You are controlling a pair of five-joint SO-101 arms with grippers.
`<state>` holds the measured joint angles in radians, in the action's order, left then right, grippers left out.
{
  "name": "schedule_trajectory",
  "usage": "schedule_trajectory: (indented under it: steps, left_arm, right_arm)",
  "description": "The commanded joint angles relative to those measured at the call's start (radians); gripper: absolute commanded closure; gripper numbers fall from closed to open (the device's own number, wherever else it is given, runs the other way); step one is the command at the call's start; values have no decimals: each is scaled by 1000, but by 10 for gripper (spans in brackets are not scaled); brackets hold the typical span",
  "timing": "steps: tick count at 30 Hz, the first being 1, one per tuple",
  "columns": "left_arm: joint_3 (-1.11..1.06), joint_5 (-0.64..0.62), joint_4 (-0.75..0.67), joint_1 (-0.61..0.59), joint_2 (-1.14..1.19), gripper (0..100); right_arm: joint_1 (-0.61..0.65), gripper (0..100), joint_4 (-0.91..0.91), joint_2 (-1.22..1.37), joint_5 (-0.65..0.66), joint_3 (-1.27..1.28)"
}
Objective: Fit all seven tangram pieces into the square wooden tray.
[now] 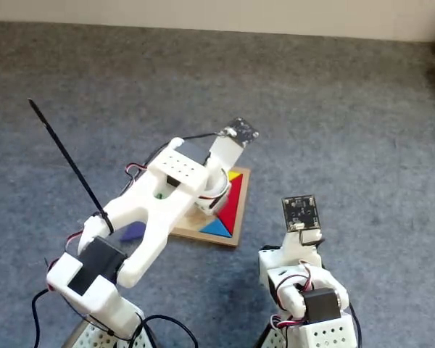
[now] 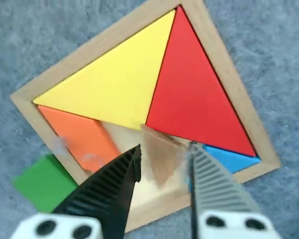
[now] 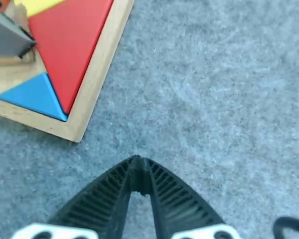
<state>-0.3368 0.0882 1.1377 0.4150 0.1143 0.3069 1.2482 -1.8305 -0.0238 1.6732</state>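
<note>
The square wooden tray point(image 2: 224, 74) holds a large yellow triangle point(image 2: 112, 82), a large red triangle point(image 2: 192, 94), an orange piece point(image 2: 77, 132) and a small blue triangle point(image 2: 229, 159). My left gripper point(image 2: 164, 152) hangs over the tray's bare patch, part open around a brown piece point(image 2: 162, 162) that spans the gap between its fingers. A green piece point(image 2: 42, 181) lies on the carpet just outside the tray. In the high view a purple piece point(image 1: 133, 232) lies beside the tray point(image 1: 235, 239). My right gripper point(image 3: 139, 174) is shut over bare carpet, apart from the tray's corner point(image 3: 77, 132).
Grey carpet covers the whole floor. A thin black rod point(image 1: 65, 156) slants up on the left side of the high view. The right arm point(image 1: 301, 275) sits folded at the front right, with open carpet beyond the tray.
</note>
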Motion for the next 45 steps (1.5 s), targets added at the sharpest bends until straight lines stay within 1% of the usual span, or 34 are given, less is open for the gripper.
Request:
schedule_trajectory:
  steps: [1, 5, 13, 16, 20, 32, 35, 39, 42, 45]
  left_arm:
    - [61, -72, -3, 8, -58, 786]
    - [61, -72, -5, 2, -58, 786]
    - [58, -72, -5, -93, -58, 787]
    - [48, -72, -2, -101, -56, 787]
    - [18, -32, -2, -97, -56, 787]
    - [-25, -28, -3, -107, -44, 787]
    - [-41, 18, -5, -107, -44, 787]
    - [-42, 26, -5, -108, -44, 787]
    - [-42, 26, -5, -134, -44, 787]
    - [-42, 26, -15, -185, -44, 787]
  right_arm:
    - [2, 988, 4, -19, 9, 113]
    - [2, 988, 4, -19, 9, 113]
    - [2, 988, 4, -19, 9, 113]
    - [2, 988, 4, -19, 9, 113]
    - [2, 988, 4, -19, 9, 113]
    - [2, 988, 4, -19, 9, 113]
    - [2, 988, 4, -19, 9, 113]
    - [2, 988, 4, -19, 9, 113]
    - [2, 988, 4, -19, 9, 113]
    - [2, 988, 4, -19, 9, 113]
